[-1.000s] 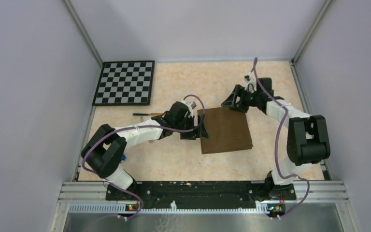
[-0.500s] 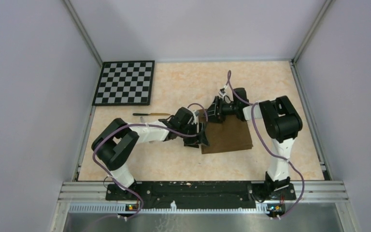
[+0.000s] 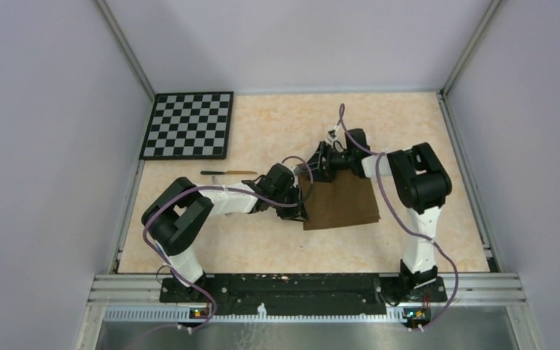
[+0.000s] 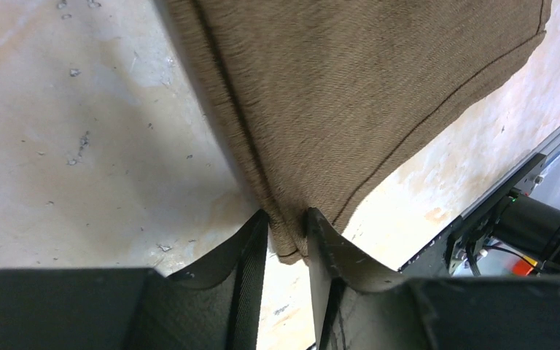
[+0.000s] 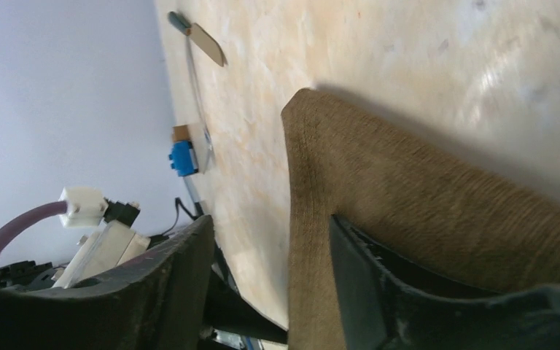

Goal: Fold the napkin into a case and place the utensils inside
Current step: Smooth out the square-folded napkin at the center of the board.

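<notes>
Left fingers point(image 4: 244, 259) pinch the napkin point(image 4: 350, 95) edge; right fingers point(image 5: 383, 292) straddle its corner, spread.

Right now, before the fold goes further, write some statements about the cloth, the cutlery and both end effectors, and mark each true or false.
1. The left end effector pinches the napkin at its edge. True.
2. The napkin lies on the checkerboard. False: it lies on the bare table, apart from the board.
3. The knife is tucked inside the napkin. False: it lies on the table, left of the cloth.
4. The right end effector straddles a napkin corner, jaws apart. True.
</notes>
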Available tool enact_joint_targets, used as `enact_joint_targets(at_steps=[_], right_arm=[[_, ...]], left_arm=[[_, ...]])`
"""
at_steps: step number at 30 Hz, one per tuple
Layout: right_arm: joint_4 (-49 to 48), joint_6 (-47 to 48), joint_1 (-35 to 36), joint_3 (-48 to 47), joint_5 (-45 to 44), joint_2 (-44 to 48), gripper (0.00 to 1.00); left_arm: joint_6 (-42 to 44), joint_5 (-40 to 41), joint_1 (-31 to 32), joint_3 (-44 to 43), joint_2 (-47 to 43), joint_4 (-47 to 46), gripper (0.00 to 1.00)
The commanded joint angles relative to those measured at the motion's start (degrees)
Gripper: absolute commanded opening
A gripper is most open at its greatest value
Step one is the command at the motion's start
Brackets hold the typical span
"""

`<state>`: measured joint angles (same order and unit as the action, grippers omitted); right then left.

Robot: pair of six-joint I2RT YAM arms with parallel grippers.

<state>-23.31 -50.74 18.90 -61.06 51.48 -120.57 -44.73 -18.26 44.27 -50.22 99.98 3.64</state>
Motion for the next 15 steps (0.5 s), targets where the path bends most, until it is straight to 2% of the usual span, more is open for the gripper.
enact_joint_targets(at_steps=[1, 4, 7, 12, 15], right_arm=[[27.47, 18.41, -2.40, -2.56, -11.63, 15.95, 0.62], [39.89, 22.71, -7.19, 0.59, -17.27, 22.70, 0.62], [47.69, 23.89, -11.98, 7.42, -21.85, 29.79, 0.52], [53.24, 22.82, -16.30, 17.28, -30.45, 39.23, 0.50], [55.71, 23.09, -17.72, 18.52, -34.80, 40.11, 0.47]], left_arm=[[4.23, 9.57, 0.38, 6.56, 3.80, 7.51, 0.33], [4.80, 7.54, 0.38, 8.18, 2.92, 5.75, 0.30], [4.64, 4.99, 0.45, 9.88, -0.43, 3.59, 0.38], [3.59, 2.18, 0.55, 10.67, -6.56, 2.87, 0.51], [3.25, 0.67, 0.60, 10.97, -6.89, 1.87, 0.51]])
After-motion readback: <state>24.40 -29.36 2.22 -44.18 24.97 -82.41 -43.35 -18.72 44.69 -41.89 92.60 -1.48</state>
